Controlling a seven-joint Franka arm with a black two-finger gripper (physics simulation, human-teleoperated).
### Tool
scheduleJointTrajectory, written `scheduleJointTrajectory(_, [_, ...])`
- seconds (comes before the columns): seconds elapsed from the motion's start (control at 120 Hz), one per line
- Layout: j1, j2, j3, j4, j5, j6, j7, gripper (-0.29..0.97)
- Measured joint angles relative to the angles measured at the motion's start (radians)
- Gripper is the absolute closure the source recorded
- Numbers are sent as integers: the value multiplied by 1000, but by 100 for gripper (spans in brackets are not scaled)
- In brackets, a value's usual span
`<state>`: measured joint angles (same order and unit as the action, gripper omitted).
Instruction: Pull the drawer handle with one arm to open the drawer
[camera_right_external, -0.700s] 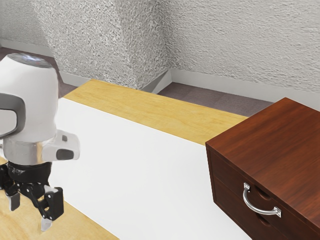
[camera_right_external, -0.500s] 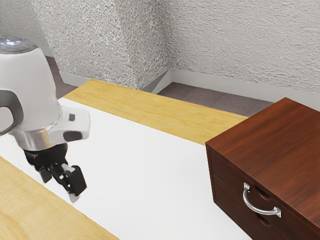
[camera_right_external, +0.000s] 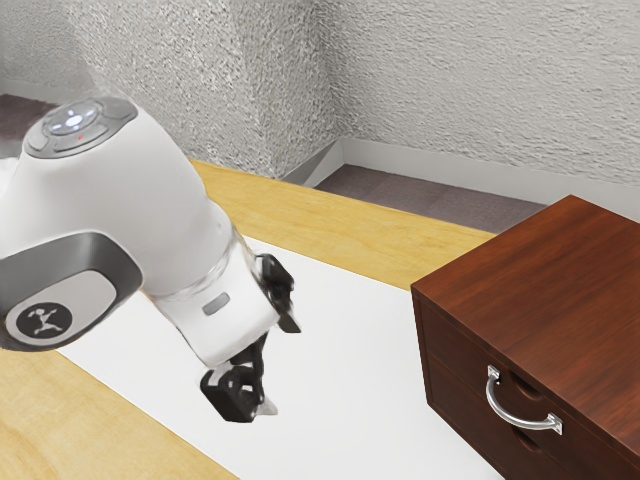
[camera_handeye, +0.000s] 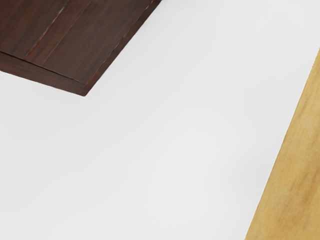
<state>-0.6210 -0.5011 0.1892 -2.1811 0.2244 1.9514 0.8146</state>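
A dark wooden drawer cabinet (camera_right_external: 560, 290) stands on the table at the exterior view's right. Its upper drawer front carries a curved silver handle (camera_right_external: 515, 405) and sits flush with the cabinet face. My gripper (camera_right_external: 245, 395) hangs low over the white mat, well to the left of the cabinet and apart from the handle. It is open and holds nothing. In the wrist view, a corner of the cabinet (camera_handeye: 75, 40) lies ahead of my hand across bare mat.
A white mat (camera_right_external: 340, 330) covers the middle of the light wooden table (camera_right_external: 330, 220). The mat (camera_handeye: 175, 150) and a strip of table wood (camera_handeye: 295, 175) appear under my hand. Rough grey walls and a floor gap lie behind the table.
My arm has swung from the exterior view's far left toward the right, and the hand has tilted and moved over the white mat toward the cabinet. The drawer has not moved.
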Motion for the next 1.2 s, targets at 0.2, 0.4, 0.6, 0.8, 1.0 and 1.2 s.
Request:
scheduleJointTrajectory(0.2, [-103,13,-1,-29,-34,120,289,0])
scheduleJointTrajectory(0.4, [-127,14,-23,-63,-70,197,491,0])
scheduleJointTrajectory(0.6, [-128,15,-35,-74,-89,249,629,0])
scheduleJointTrajectory(0.8, [-117,26,-33,-74,-93,288,702,0])
scheduleJointTrajectory(1.0, [-92,66,-28,-74,-94,327,739,0])
scheduleJointTrajectory(1.2, [-89,140,-24,-58,-109,428,710,0])
